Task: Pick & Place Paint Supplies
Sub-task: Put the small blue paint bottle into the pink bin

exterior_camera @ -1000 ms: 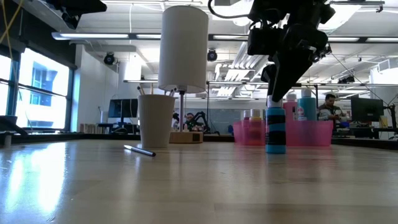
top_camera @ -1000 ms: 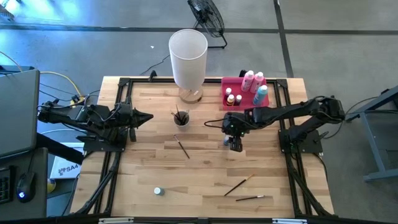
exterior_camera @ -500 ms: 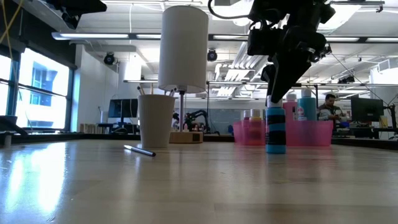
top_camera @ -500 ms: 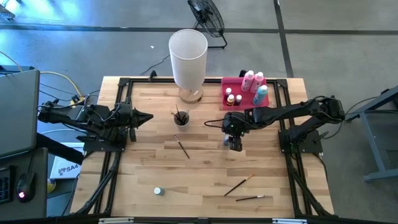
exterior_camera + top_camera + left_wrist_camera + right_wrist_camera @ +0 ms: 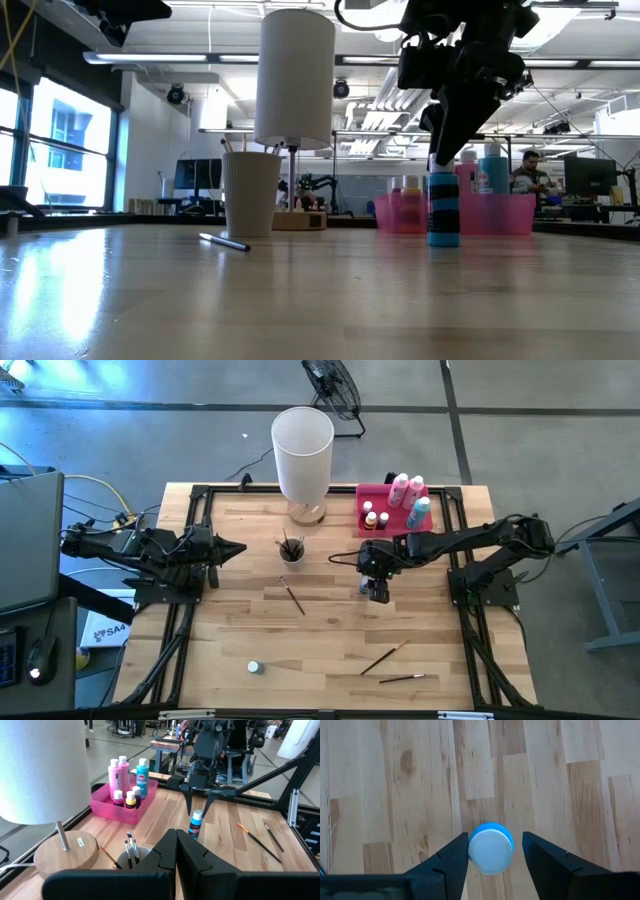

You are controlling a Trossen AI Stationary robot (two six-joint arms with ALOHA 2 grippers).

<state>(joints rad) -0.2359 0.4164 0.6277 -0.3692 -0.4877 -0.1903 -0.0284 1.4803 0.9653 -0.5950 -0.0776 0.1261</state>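
Nothing moved; right gripper (image 5: 492,847) open astride upright blue bottle (image 5: 491,847), white-capped.

Two matte black arms, the left arm (image 5: 140,548) and the right arm (image 5: 470,540), sit on black frame rails at opposite sides of a wooden table. Each is built of blocky jointed segments linked by rounded housings, with thin dark cables looping alongside. The right gripper (image 5: 492,851) ends in two flat, angular black fingers (image 5: 452,857) with bevelled inner faces. The left gripper (image 5: 176,857) shows two smooth, wedge-shaped black fingers above a broad dark crossbar.
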